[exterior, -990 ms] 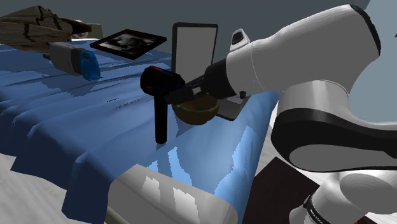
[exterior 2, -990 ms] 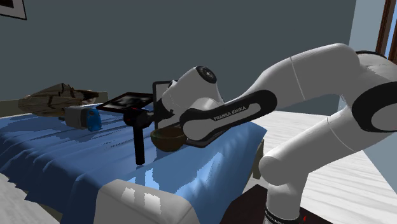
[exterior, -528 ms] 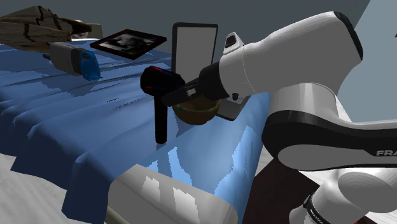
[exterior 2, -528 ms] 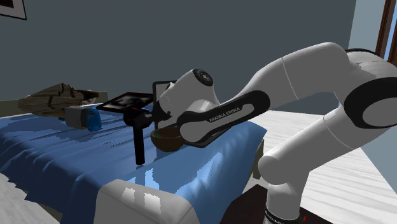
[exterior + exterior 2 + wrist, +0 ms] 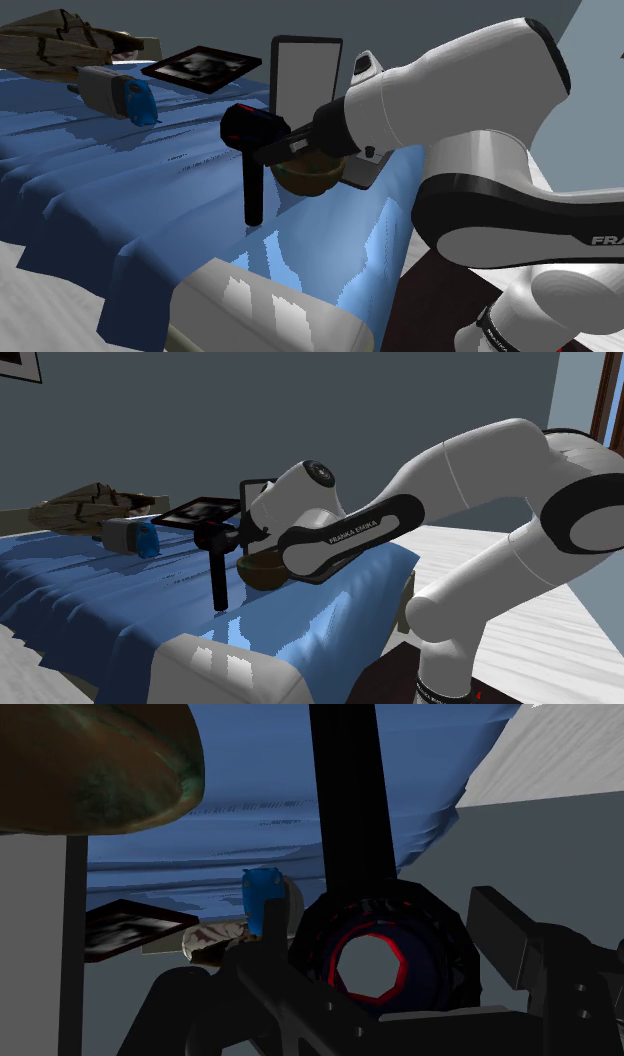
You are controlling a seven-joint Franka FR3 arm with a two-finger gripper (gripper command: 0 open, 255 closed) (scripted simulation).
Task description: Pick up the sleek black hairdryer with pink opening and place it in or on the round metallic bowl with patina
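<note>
The gripper (image 5: 276, 148) pinches the barrel of the black hairdryer (image 5: 254, 190), with one finger (image 5: 285, 1004) on each side. In the wrist view the round opening faces the camera (its rim reads more red than pink). The handle hangs straight down to the blue bed cover (image 5: 150, 185); whether its tip touches the cloth cannot be told. Just beside the hairdryer, on the shoulder view's right, the brown-green bowl (image 5: 305, 180) sits on the cover, its upper rim hidden behind the gripper. In the second exterior view the white arm (image 5: 340, 537) cuts off part of the bowl.
</note>
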